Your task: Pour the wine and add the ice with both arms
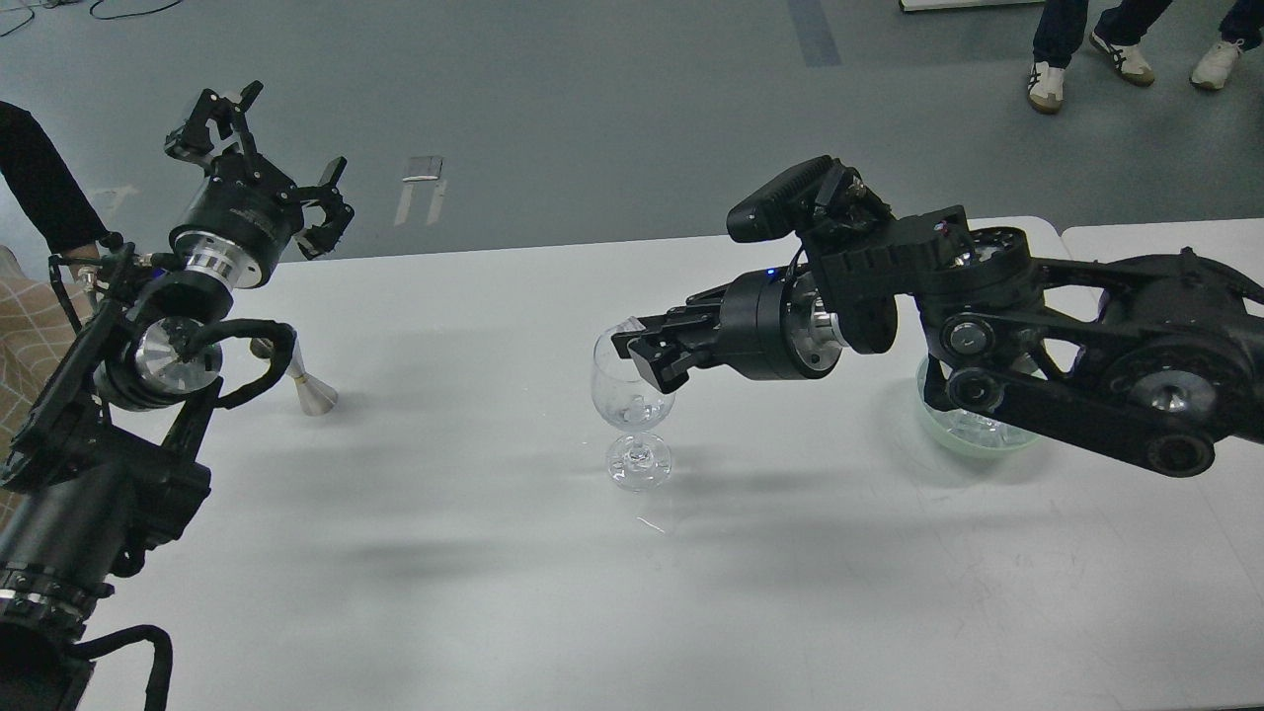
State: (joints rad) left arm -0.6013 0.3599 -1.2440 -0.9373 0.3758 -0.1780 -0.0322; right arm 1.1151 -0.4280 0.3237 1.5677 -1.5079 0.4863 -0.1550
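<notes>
A clear wine glass [632, 410] stands upright at the middle of the white table [494, 553]. Small clear ice cubes [633, 404] lie in its bowl; any wine there is too faint to tell. My right gripper [630, 344] hovers at the glass rim, its fingers close together on a small clear ice cube [625, 326] at the tips. A pale green bowl [973, 434] holding more ice sits under my right arm, partly hidden. My left gripper [272, 158] is open and empty, raised over the table's far left edge.
A small silver cone-shaped measure [311, 390] lies on the table beside my left arm. A person's dark sleeve [39, 188] is at the far left, and feet in white shoes [1047, 84] stand on the floor beyond the table.
</notes>
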